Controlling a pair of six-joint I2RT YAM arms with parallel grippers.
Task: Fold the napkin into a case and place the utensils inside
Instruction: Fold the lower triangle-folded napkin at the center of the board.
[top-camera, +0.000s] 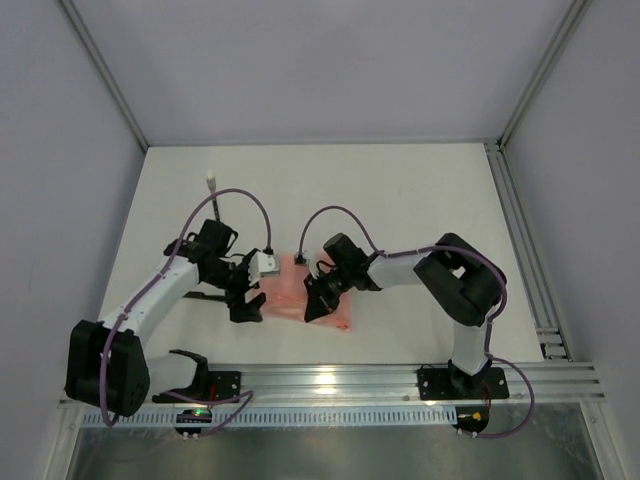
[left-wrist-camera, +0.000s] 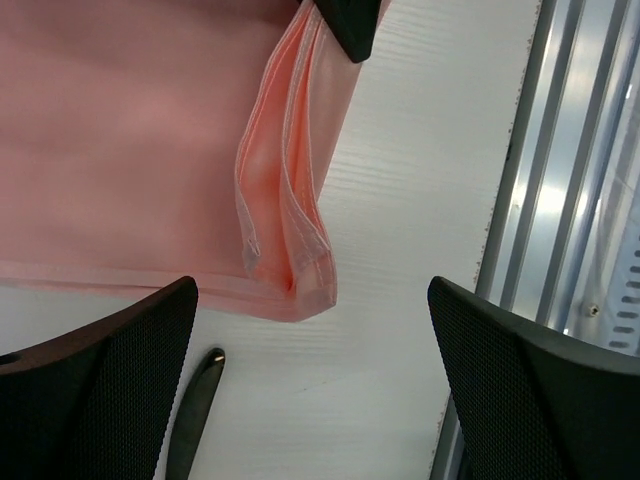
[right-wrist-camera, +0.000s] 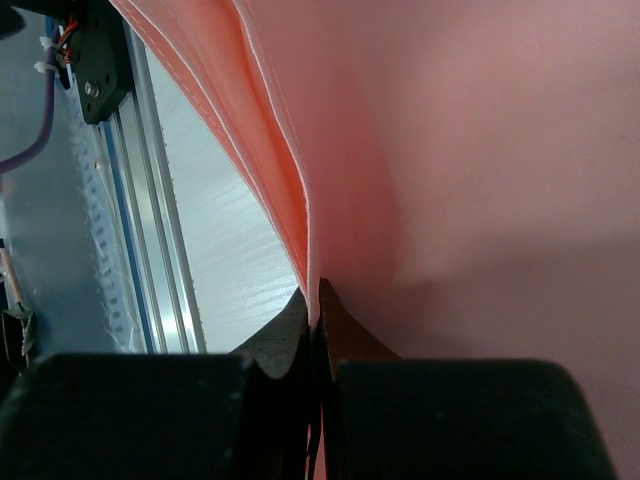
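1. Top view: the napkin lies on the table at lower centre, between the two grippers. The left gripper hangs at its left edge and the right gripper sits on its right part. A thin stick with a pale tip lies apart toward the upper left. Whether it is a utensil I cannot tell.

2. Left wrist view: the left gripper is spread wide with nothing between its fingers. The napkin fills the upper left, with a doubled flap running down the centre. The right gripper's tip presses on the top of that flap. One utensil lies on the table at lower left, just below the napkin's hem.

3. Right wrist view: the right gripper is clamped on the napkin's folded edge, with layered hems fanning to the upper left.

4. Judgement: the folding step is in hand. The case is not yet formed and nothing is inside.

5. The next move calls for laying the pinched flap flat and creasing it, with the free left gripper steadying the sheet so the layers do not slip.
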